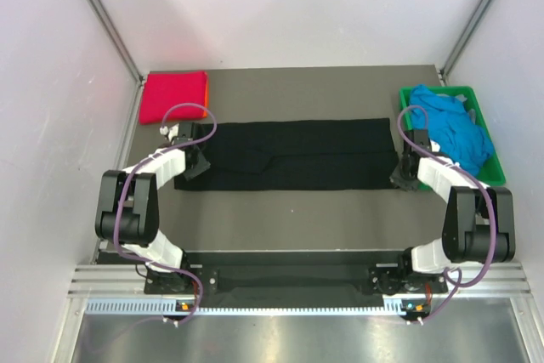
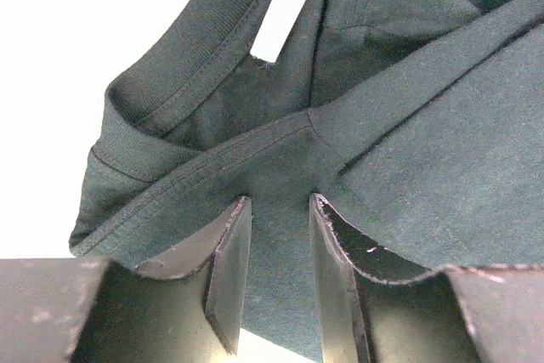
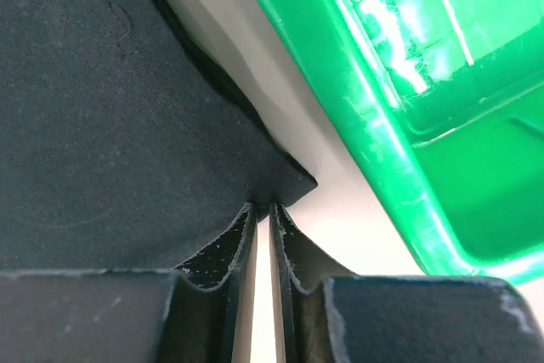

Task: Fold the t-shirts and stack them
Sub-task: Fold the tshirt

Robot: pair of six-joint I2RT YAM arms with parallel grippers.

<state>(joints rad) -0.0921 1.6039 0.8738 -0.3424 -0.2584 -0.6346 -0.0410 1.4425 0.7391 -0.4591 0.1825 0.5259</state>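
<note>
two arms reach in from the near edge of the table [image 1: 297,218] in the top view. a black t-shirt [image 1: 293,155] lies across the middle of the table, folded into a long strip that runs left to right. the left hand [image 1: 194,163] sits at the strip's left end and the right hand [image 1: 401,178] at its right end, near the near corner. a red t-shirt [image 1: 173,96] lies folded in the far left corner, close to the black one. a green crate [image 1: 486,152] stands at the far right of the table with blue t-shirts [image 1: 450,129] heaped inside it.

from the left wrist, the black t-shirt [image 2: 425,150] fills most of the view. its ribbed collar [image 2: 195,48] curves across the upper left, with a white neck label [image 2: 283,14] sewn inside. the fingers [image 2: 225,278] of the left hand [image 2: 280,200] stand apart with the cloth lying in the gap between them, and no pinch shows.

from the right wrist, the black t-shirt [image 3: 110,125] covers the left side and ends in a corner just by the fingertips. the right hand [image 3: 263,207] has its fingers almost together, only a thin slit between them, nipping the shirt's edge at that corner. the green crate [image 3: 340,82] stands just beside it on the right, with a strip of bare table [image 3: 340,235] between.
</note>
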